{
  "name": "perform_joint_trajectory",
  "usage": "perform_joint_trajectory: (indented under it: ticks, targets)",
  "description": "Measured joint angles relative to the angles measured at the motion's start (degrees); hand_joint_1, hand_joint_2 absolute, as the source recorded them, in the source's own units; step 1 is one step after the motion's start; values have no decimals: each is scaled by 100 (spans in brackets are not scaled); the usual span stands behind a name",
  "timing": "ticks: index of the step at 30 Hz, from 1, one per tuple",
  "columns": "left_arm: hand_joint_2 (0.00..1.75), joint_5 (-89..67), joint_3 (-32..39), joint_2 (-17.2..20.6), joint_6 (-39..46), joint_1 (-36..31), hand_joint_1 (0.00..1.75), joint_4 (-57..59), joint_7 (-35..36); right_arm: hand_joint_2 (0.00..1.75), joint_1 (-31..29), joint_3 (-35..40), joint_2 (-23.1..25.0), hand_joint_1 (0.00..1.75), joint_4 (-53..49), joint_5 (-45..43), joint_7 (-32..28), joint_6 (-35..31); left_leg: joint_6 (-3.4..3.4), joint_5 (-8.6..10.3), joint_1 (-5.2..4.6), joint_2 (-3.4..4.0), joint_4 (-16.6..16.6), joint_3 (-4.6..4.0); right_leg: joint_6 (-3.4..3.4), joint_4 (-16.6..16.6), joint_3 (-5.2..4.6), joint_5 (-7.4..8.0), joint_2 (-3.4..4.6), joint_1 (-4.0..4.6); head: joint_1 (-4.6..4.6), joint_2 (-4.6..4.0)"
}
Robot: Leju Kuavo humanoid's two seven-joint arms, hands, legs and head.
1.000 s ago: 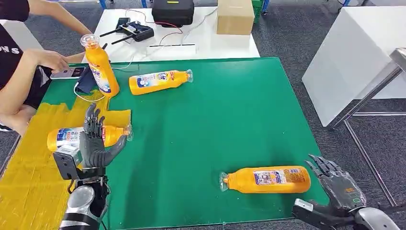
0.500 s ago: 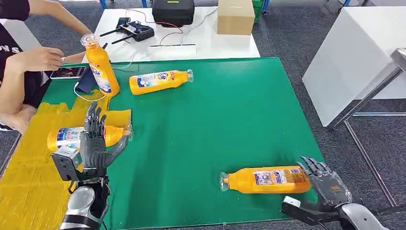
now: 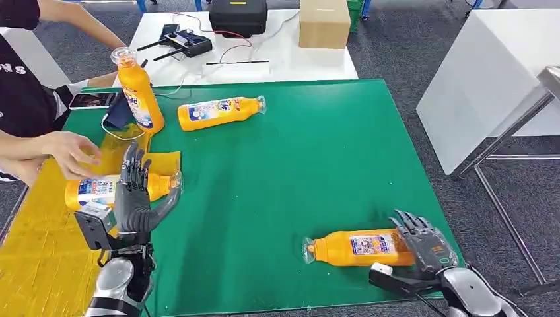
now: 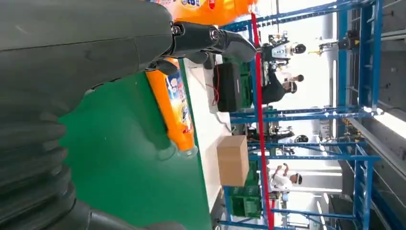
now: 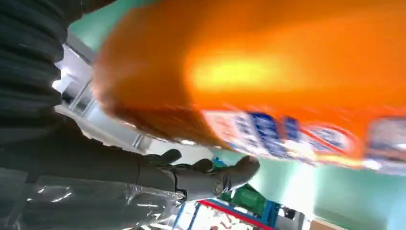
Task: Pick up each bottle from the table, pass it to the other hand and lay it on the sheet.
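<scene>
bottle on sheet (image 3: 92, 189): middle hidden behind left hand (image 3: 135, 198)
near bottle (image 5: 268, 76): blurred in right wrist view
person (image 3: 26, 99): cut off at 9 o'clock

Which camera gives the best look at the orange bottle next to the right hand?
The head view: the whole orange bottle lies on the green table, the right hand at its base. The right wrist view shows a blurred close-up of it.

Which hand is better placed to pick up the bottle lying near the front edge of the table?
Right. The right hand is at the base end of that bottle, fingers apart. The left hand is raised across the table by the yellow sheet.
</scene>
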Motion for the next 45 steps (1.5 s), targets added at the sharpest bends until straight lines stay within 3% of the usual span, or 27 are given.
perform_joint_trajectory:
  ticks: [5,7,9,11,14,25,45]
  targets:
    - [175,15,-13,-22,-13,-16,0,11,9,175,-337,194,105,2,284,24,-68,77,0,-1,0,1,0,14,0,-1,15,0,1,0,2,0]
    - [175,24,-24,-22,-20,-26,0,20,9,175,-444,251,151,7,387,39,-112,94,0,-1,0,1,0,18,0,-1,19,0,1,0,2,0]
    - [175,57,-35,-24,-20,-36,0,26,11,175,-557,306,221,23,496,68,-149,94,0,-1,0,1,0,24,0,-1,24,1,3,0,2,0]
    - [175,85,-37,-37,-20,-47,0,35,20,175,-665,371,299,133,609,129,-177,79,0,-1,0,3,0,30,0,-1,27,1,7,0,0,0]
    - [175,105,-46,-52,-22,-56,0,59,24,175,-797,476,420,161,785,168,-190,55,0,0,0,3,0,38,0,-1,33,1,8,0,0,0]
    - [175,188,-48,-70,-20,-71,0,111,26,175,-1131,697,500,164,1171,186,-221,59,0,0,0,3,0,47,0,-1,43,1,8,0,0,0]
    - [175,188,-48,-70,-20,-73,0,116,26,175,-1199,736,505,164,1263,183,-231,59,0,0,0,3,0,52,0,-1,50,1,8,0,2,0]
